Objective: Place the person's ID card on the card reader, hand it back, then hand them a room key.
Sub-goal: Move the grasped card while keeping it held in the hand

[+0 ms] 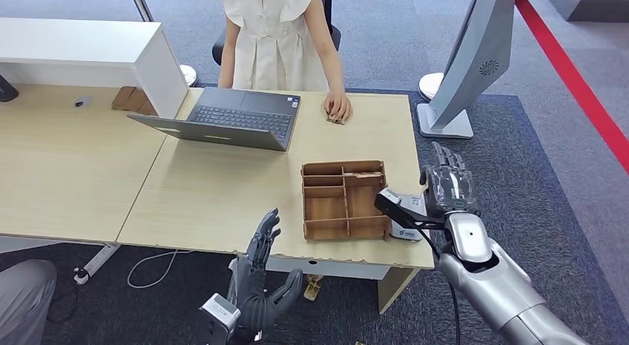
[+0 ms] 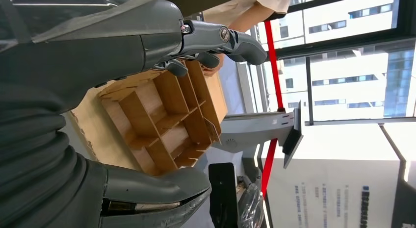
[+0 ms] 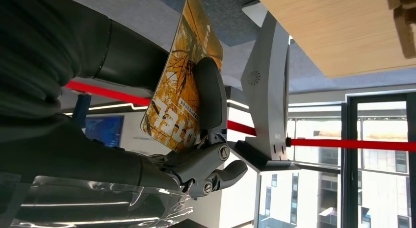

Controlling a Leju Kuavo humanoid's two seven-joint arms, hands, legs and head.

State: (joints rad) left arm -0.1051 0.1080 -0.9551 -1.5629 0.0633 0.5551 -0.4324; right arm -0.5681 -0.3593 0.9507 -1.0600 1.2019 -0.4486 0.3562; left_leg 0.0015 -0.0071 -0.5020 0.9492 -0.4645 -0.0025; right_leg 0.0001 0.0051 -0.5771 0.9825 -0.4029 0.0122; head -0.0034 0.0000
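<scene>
My right hand (image 1: 447,188) hovers off the table's right end, beside the wooden compartment box (image 1: 345,200). In the right wrist view it pinches an orange-yellow printed room key card (image 3: 179,90) between thumb and fingers (image 3: 208,93). A white card reader (image 1: 406,229) lies on the table corner just under that thumb. My left hand (image 1: 259,274) is open with fingers spread, low at the table's front edge, holding nothing; its wrist view looks over the box (image 2: 162,120). A person in a white dress (image 1: 278,41) sits across the table, one hand (image 1: 337,106) resting on a small brown item.
An open laptop (image 1: 230,119) sits at the far middle of the table. A white cabinet (image 1: 89,52) stands at the back left. A grey kiosk stand (image 1: 463,70) rises from the carpet to the right. A power strip (image 1: 93,263) lies on the floor.
</scene>
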